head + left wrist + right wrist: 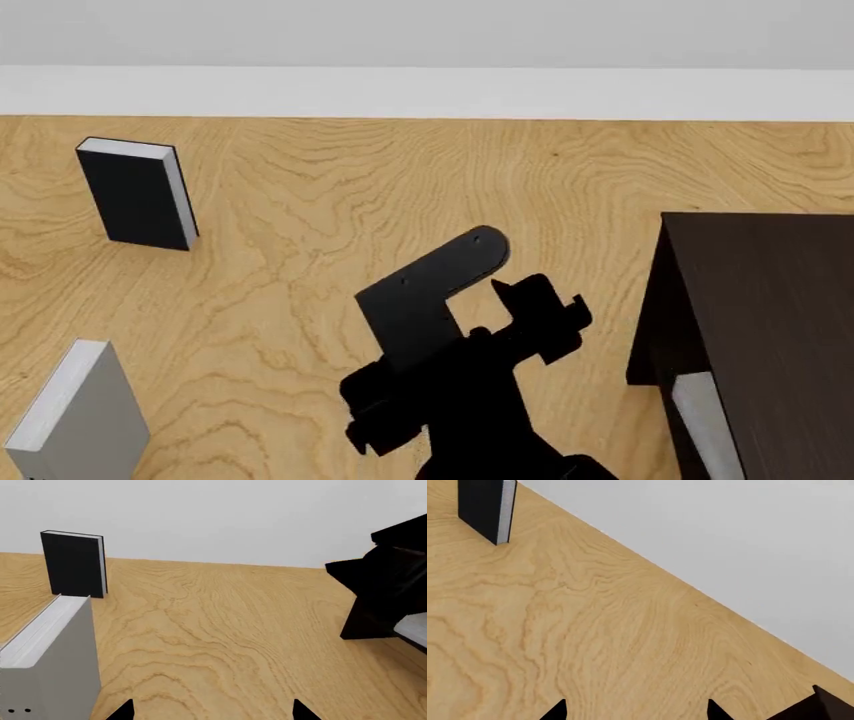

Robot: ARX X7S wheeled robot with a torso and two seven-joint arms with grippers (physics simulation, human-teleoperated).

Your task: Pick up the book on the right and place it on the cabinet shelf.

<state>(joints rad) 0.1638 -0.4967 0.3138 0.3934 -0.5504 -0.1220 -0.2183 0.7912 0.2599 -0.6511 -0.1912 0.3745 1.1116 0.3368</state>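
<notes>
1. Head view: book [699,415] is sitting inside the cabinet [774,300] at the tabletop's [400,180] right edge, apparently placed.
2. Right gripper [634,711] is showing spread, empty jaws; left gripper [212,711] likewise.
3. Best now: pulling the right arm straight clear, not clipping the cabinet wall.

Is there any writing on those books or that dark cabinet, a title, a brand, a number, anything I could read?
None: no readable text in any view.
Black upright book: plain cover, no title.
Grey upright book with white page edges: two small dark dots low on its spine, marks, not letters.
Very dark brown wooden cabinet: blank; the light-grey book lying in it shows no markings.
Wooden tabletop: only grain.
</notes>
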